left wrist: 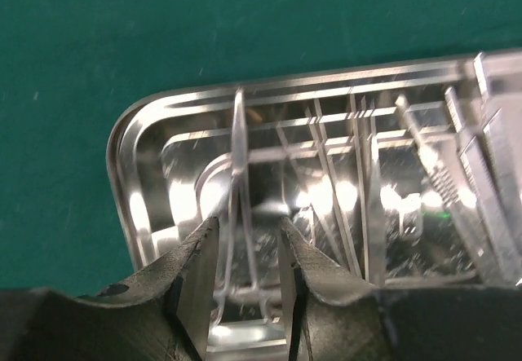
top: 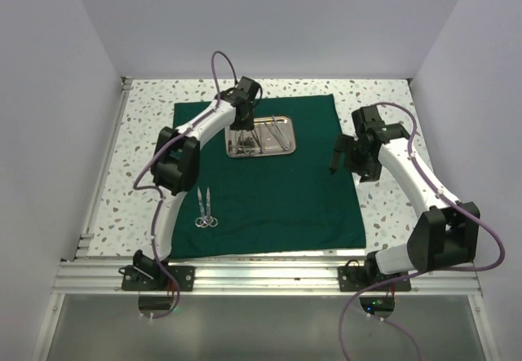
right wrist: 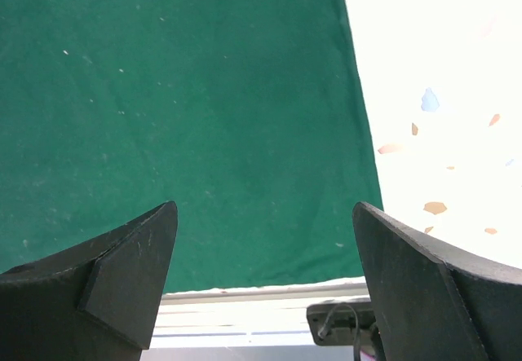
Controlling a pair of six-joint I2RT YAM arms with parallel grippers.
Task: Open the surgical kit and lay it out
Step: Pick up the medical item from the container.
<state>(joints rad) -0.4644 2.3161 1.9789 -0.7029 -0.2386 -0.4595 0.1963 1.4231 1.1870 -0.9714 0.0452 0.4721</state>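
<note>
Step in hand: emptying the tray [top: 287, 120] piece by piece onto the cloth [top: 277, 198], which already lies flat over most of the tabletop [top: 383, 100]. The tray sits on the cloth toward the tabletop's far edge, about mid-width. The left gripper [left wrist: 249, 224] is down in the tray's left end, jaws half-closed astride a slim instrument [left wrist: 238, 157]. Can't tell whether the pads actually bite it yet; there seems to be a sliver of gap either side. The right gripper [right wrist: 263, 206] hovers with jaws spread wide and nothing between them, over the cloth's right margin about midway along it. My read on the next move: close fully on that one piece, lift straight up so it doesn't drag its neighbours (they lie packed close together), then set it down beside the scissors [top: 200, 208]. Count: one cloth, one tray, two scissors laid parallel on the cloth toward the tabletop's near left corner, and at least three more pieces in the tray. An exact tally isn't readable through the glare.
</note>
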